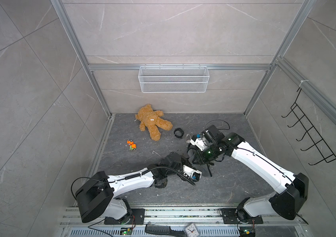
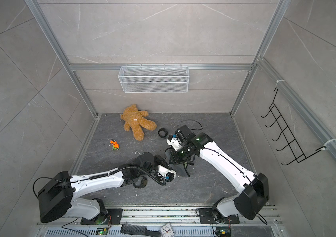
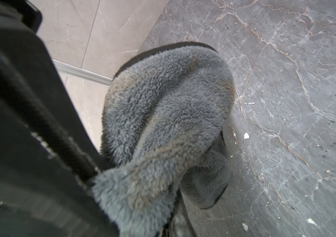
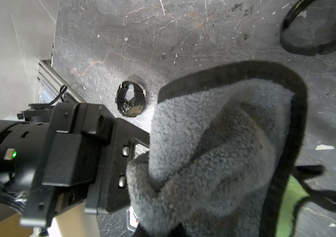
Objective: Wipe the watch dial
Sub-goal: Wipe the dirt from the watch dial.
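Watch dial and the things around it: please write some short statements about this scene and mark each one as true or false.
1. The left tool is shut on the grey cloth. True.
2. The watch dial is covered by the cloth. False: in the right wrist view the watch dial lies uncovered on the floor, beside the cloth.
3. The teddy bear sits in the wire basket. False: the teddy bear lies on the floor, and the wire basket hangs on the back wall above it.
4. Small toy vehicles lie close together on the floor. True.
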Available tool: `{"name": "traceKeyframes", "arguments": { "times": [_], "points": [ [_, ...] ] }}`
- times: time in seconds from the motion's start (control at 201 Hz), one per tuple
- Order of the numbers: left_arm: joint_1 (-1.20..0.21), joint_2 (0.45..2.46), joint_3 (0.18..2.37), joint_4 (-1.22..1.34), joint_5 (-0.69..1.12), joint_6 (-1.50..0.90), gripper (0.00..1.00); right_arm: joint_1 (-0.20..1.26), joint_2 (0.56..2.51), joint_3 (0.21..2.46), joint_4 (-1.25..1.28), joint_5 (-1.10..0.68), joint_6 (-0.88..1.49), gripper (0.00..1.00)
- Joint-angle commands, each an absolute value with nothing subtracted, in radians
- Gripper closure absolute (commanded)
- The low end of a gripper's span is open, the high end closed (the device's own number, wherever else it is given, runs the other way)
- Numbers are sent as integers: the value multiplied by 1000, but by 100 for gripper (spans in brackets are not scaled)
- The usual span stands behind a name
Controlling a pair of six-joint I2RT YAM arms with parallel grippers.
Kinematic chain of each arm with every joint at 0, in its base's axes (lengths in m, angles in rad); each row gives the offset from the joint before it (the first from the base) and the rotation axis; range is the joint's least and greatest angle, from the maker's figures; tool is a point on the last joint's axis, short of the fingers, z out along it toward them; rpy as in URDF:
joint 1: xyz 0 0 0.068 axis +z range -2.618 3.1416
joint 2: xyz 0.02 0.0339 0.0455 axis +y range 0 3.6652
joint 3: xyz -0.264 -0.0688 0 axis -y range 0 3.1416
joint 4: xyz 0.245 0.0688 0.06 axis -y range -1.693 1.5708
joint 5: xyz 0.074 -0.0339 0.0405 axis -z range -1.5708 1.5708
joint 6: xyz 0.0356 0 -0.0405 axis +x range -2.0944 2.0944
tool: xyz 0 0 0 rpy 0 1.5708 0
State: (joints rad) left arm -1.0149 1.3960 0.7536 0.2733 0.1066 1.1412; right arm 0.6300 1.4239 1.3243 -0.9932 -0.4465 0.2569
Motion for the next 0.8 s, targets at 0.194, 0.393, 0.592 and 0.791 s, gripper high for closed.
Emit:
{"name": "traceKeyframes", "arguments": {
  "times": [0.194,0.393,0.592,0.791],
  "points": [
    [-1016,1368,811,375,91,1124,100,623,1391,1206,-940,-413,313,100],
    [-1015,1376,818,188,54,996,100,479,1345,1220,-1047,-330,276,100],
    [-1017,1364,764,172,64,886,100,411,1341,1336,-1190,-247,229,100],
    [-1017,1335,716,267,80,871,100,413,1340,1380,-1189,-367,229,100]
  ]
}}
